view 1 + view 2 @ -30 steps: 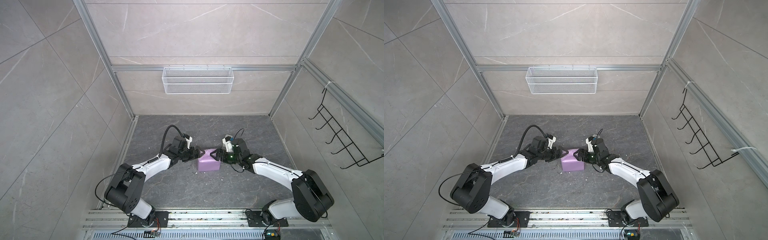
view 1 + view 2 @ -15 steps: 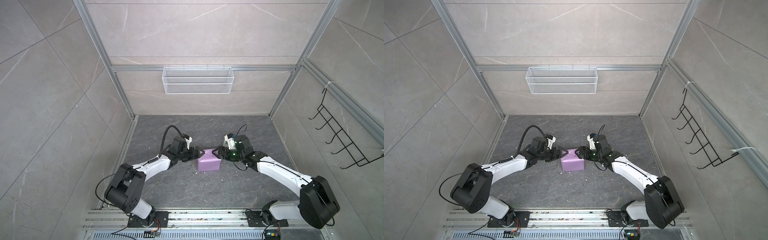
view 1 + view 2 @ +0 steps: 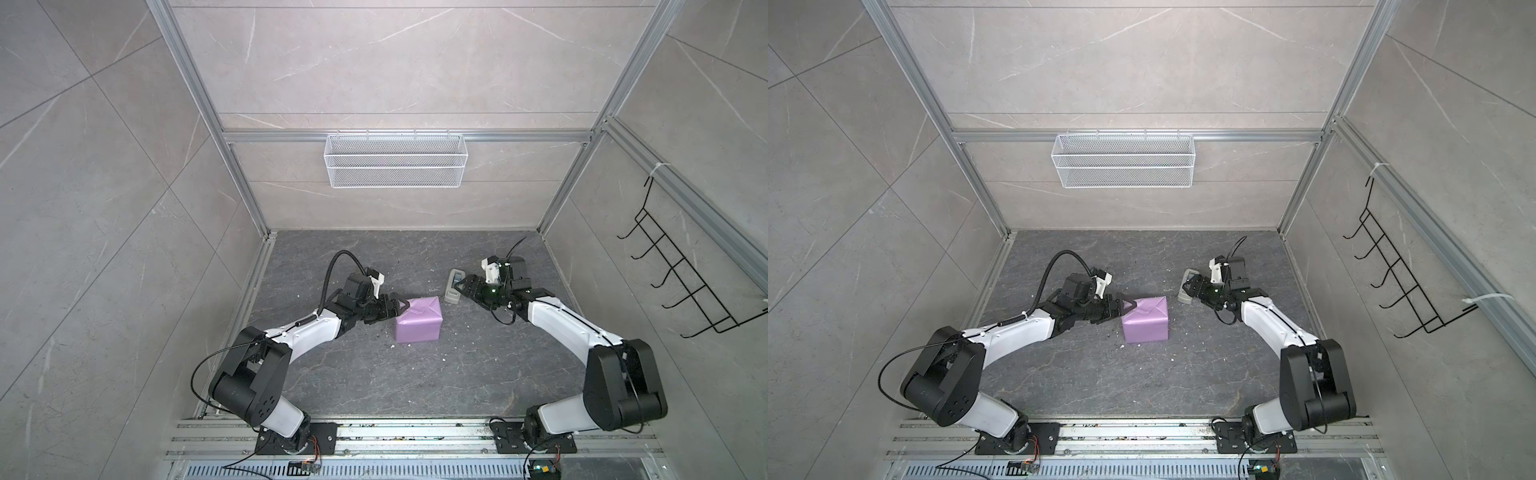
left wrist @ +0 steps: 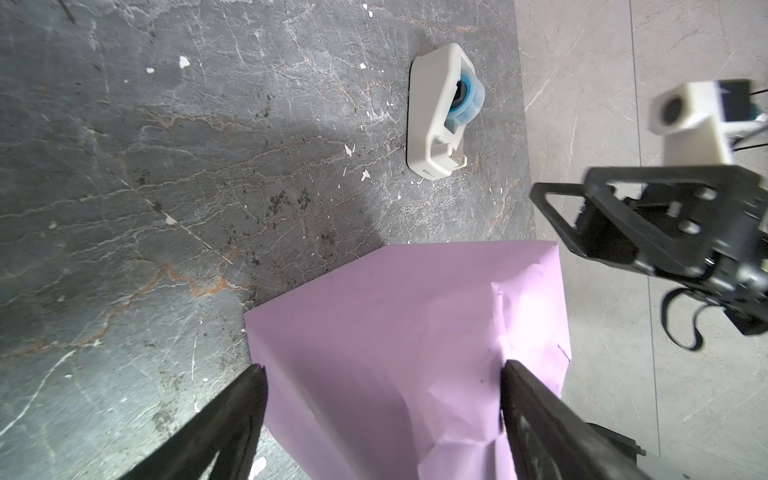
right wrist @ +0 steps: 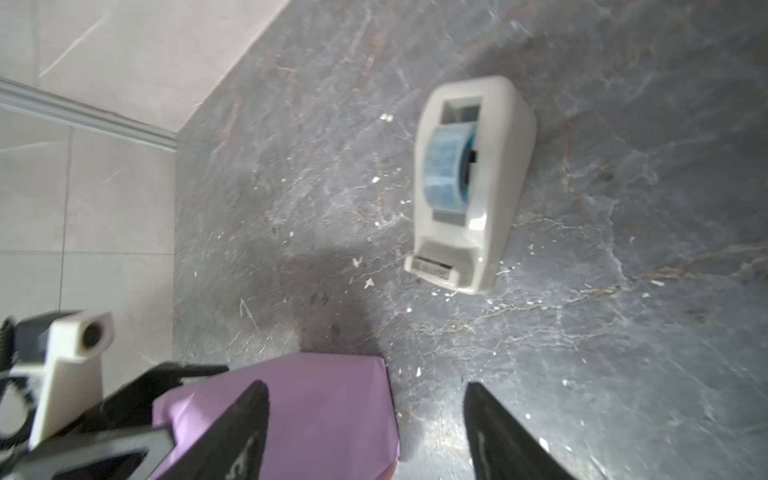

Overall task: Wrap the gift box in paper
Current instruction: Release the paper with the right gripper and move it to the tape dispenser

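Dark grey stone desk (image 3: 374, 374), speckled with white crumbs. The gift box (image 3: 417, 328) sits mid-frame in both top views, fully covered in the lilac paper (image 3: 1146, 324). Left hand (image 4: 383, 368) is released, jaws wide, tips at the box's folded left face. Right hand (image 5: 365, 390) is spread too, empty, hovering just beside the tape dispenser (image 5: 498, 166) up-right of the box. White wire basket (image 3: 395, 166) hangs on the back wall.

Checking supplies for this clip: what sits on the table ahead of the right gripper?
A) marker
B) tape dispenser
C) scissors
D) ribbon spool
B: a white tape dispenser with a blue roll lies ahead of the right gripper, apart from the wrapped box.
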Tool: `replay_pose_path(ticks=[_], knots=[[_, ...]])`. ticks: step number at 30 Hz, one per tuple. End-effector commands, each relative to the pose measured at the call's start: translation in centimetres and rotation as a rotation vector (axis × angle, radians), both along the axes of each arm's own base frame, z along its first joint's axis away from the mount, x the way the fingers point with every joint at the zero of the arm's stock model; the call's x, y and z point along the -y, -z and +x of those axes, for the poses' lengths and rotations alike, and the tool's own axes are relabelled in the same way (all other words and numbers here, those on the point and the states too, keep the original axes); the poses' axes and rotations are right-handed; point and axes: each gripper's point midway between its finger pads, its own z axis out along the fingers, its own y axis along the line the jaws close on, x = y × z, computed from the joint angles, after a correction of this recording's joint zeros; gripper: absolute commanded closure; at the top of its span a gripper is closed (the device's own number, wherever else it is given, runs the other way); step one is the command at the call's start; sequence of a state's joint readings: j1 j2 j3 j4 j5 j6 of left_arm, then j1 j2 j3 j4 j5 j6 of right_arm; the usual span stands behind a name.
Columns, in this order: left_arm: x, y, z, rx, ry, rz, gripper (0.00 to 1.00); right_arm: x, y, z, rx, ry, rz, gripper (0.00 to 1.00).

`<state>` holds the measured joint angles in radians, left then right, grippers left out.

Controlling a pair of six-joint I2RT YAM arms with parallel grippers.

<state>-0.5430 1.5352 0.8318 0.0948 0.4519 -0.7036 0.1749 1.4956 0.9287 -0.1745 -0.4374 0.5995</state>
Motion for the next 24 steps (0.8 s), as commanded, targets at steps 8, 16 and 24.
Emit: replay_pose_path(ticks=[8,16,24], knots=[[-0.6,1.9,-1.0,-0.053,0.018,0.053,0.12,-0.6,2.7,5.4,-0.044,0.000,0.034,0.45],[-0.2,2.3,-0.9,-0.062,0.031,0.048,0.13,0.1,4.9,6.5,-0.078,0.018,0.053,0.54],[-0.2,2.2,-0.9,-0.063,0.032,0.047,0.13,0.0,6.7,6.4,-0.108,0.012,0.083,0.59]])
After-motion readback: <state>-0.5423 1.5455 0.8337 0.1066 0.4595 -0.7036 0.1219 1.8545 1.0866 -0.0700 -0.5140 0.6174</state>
